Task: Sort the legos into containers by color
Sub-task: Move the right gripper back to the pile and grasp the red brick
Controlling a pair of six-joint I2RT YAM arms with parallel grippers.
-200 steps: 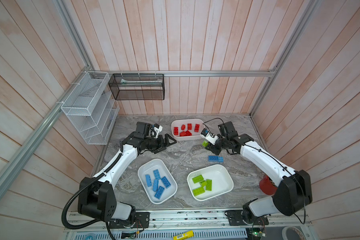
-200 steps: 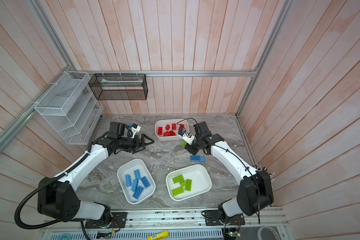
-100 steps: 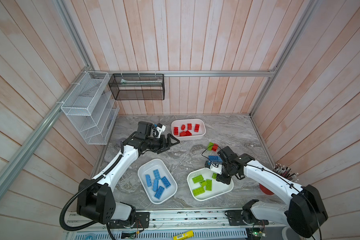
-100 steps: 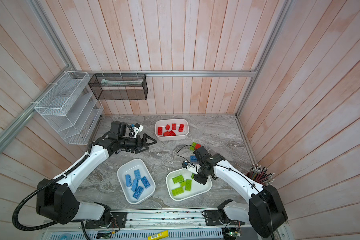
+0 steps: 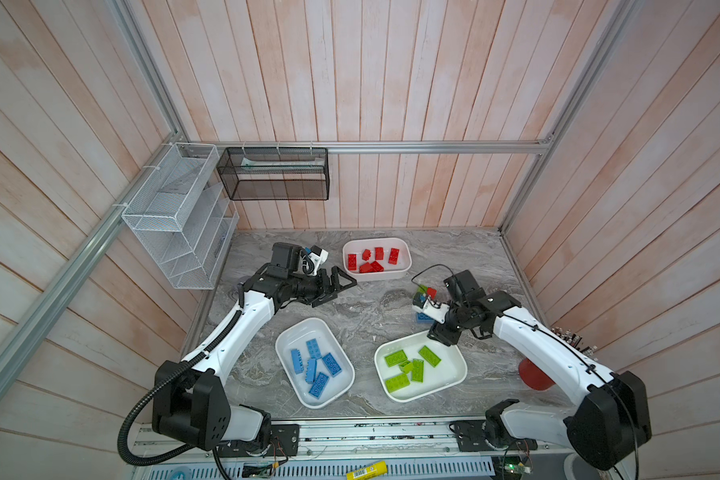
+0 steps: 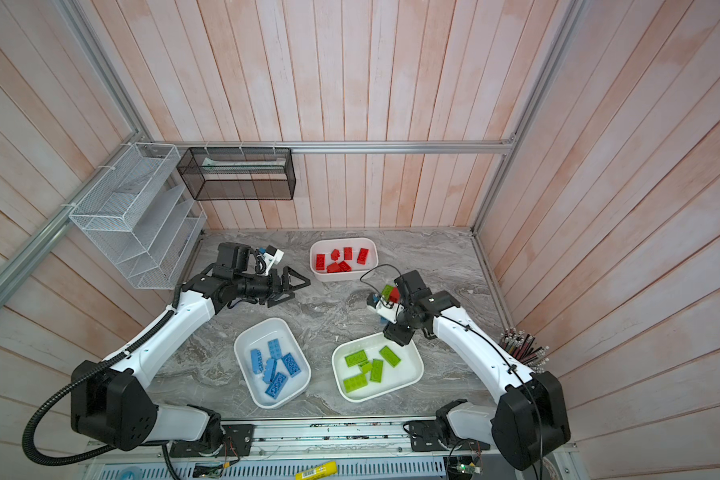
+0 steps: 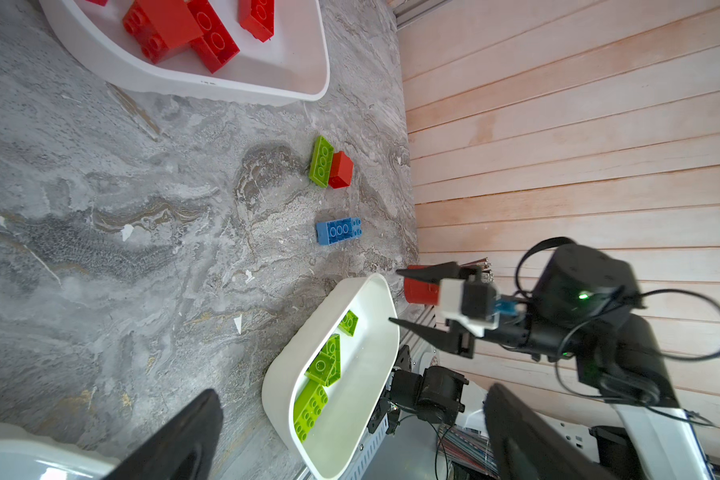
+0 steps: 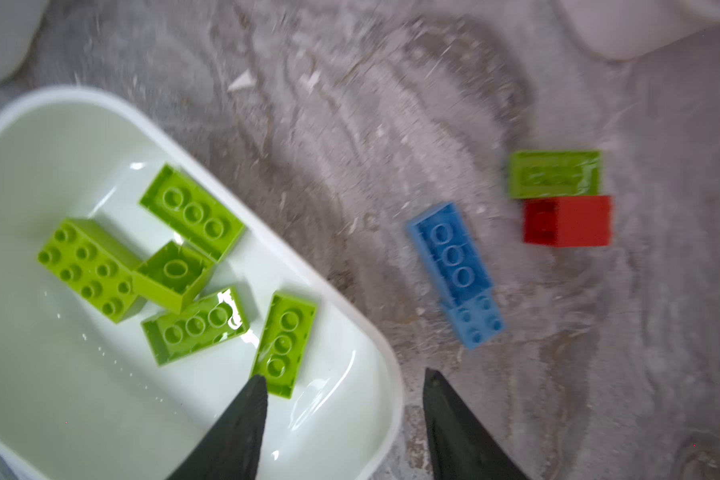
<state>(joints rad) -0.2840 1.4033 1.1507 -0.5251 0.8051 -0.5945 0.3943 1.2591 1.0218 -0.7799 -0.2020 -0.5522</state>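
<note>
Three white containers stand on the marble table: one with red legos (image 5: 404, 266) at the back, one with blue legos (image 5: 285, 336) and one with lime green legos (image 5: 458, 374) in front. My right gripper (image 8: 346, 376) hangs open over the green container's far right corner, holding nothing. A green lego (image 8: 285, 345) lies in the container just by its finger. Loose on the table beyond it lie two blue legos (image 8: 454, 266), a green lego (image 8: 554, 173) and a red lego (image 8: 567, 221). My left gripper (image 5: 346, 289) is open and empty, left of the red container.
A red pencil cup (image 5: 535, 376) stands at the right edge behind my right arm. A white wire basket (image 5: 175, 216) and a black mesh basket (image 5: 273, 174) hang on the walls at the back left. A yellow object (image 5: 366, 471) lies on the front rail.
My right gripper carried a green lego from beside the red container to the green container and opened; the lego now lies inside. The left arm barely moved.
</note>
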